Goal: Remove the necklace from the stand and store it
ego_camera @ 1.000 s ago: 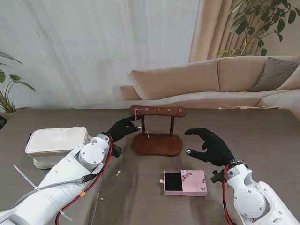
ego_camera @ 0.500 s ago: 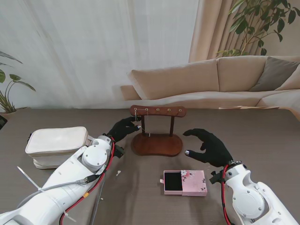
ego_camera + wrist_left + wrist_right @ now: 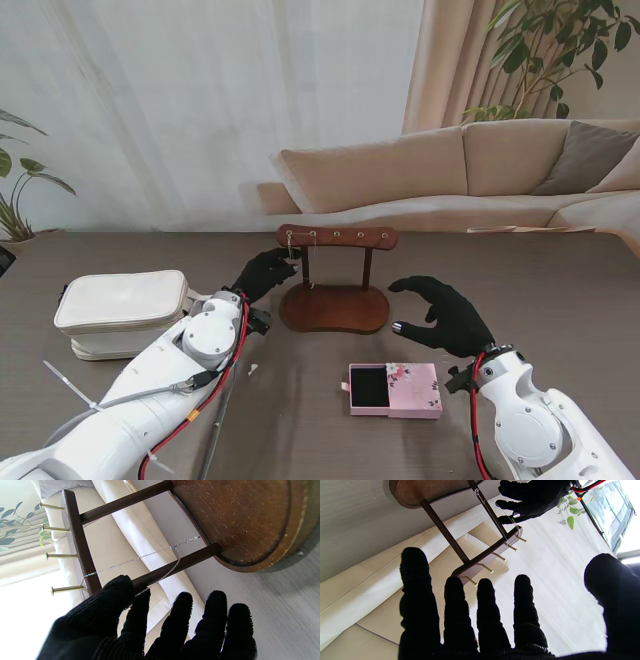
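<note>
— Silver chain first: where is the necklace (image 3: 140, 556) right now?

— It hangs from the last two brass pegs (image 3: 66, 588) on the crossbar of the wooden stand (image 3: 335, 308), at the robot's left end, and drapes down along the post. Your left hand (image 3: 264, 273) is right at it. In the left wrist view the thumb and first finger (image 3: 138, 610) are open beside a strand of the chain, not pinching it, the other fingers loosely apart.

— How should I get it off cleanly?

— I'd judge that you need to carry the loop out along the pegs toward their heads, not pull downward; the chain is thin and could snag on a peg head or the crossbar. Move slowly and make the pinch light but firm, since a strand that fine can slip between gloved fingertips.

— And the right hand (image 3: 443, 314)?

— Its fingers are spread and hold nothing; it hovers just beside the stand's base on the robot's right. It could steady the base if the stand tips.

— Where does the necklace go?

— The pink box (image 3: 395, 389) sits nearer to you than the stand, its drawer slid out, the dark inside apparently bare. A cream pouch (image 3: 122, 308) lies on the table (image 3: 560, 290) to the left, seemingly closed; what it holds is hidden.
</note>
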Controlling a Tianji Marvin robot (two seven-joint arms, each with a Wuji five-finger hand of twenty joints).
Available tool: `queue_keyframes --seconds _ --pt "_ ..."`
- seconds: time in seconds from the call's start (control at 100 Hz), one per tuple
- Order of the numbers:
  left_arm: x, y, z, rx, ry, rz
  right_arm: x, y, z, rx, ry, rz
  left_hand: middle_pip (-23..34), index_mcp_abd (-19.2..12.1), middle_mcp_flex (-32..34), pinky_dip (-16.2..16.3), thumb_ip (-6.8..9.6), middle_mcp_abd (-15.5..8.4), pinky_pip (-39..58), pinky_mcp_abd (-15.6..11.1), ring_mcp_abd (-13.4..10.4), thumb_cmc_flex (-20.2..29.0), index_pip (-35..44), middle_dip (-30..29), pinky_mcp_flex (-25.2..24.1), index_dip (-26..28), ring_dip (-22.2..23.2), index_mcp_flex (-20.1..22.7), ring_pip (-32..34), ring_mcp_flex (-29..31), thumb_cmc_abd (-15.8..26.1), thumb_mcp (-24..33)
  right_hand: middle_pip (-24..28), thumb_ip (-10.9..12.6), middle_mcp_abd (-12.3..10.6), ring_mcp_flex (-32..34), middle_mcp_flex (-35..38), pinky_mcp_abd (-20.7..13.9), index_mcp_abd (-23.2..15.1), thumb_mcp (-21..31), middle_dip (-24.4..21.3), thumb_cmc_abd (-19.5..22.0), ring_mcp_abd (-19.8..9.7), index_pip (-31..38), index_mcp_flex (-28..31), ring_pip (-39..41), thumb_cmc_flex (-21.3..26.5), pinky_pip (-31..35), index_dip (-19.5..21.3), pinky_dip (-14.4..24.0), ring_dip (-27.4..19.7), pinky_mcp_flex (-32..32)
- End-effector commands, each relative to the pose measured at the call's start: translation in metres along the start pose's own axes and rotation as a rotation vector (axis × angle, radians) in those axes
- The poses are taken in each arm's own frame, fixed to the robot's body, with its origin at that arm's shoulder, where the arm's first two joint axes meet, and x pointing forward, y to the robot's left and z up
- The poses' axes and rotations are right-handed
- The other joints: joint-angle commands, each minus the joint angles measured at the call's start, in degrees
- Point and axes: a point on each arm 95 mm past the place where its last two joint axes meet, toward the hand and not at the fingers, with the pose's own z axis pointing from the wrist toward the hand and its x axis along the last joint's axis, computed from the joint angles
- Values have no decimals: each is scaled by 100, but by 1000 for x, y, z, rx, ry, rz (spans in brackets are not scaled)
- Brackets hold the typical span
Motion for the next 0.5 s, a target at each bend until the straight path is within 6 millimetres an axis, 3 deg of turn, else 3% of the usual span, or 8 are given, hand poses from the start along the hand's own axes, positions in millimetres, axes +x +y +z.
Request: queue_keyframes --seconds 0.0,0.2,0.49 --pt "8 11 3 -24 19 -19 3 -4 -1 15 2 7 76 -473 153 158 -294 -117 158 41 126 283 358 133 63 250 111 415 134 173 -199 -83 -69 56 -56 50 126 78 -123 -262 -85 207 -55 -75 92 -38 51 -155 -150 198 -25 -3379" --pt "12 16 5 -1 26 -75 3 -5 -1 16 1 10 241 -461 373 378 -352 -140 275 38 146 827 615 404 148 546 211 706 209 396 -295 -479 -74 58 -52 51 127 76 -111 -289 -89 225 -48 -76 85 -41 66 -156 -155 198 -26 -3378" --pt "15 20 6 11 27 -124 3 -5 -1 17 0 16 234 -481 299 482 -260 -132 296 5 118 704 402 506 43 342 223 666 176 354 -327 -331 -70 61 -45 60 140 82 -113 -309 -90 252 -34 -73 87 -39 82 -154 -159 200 -25 -3371"
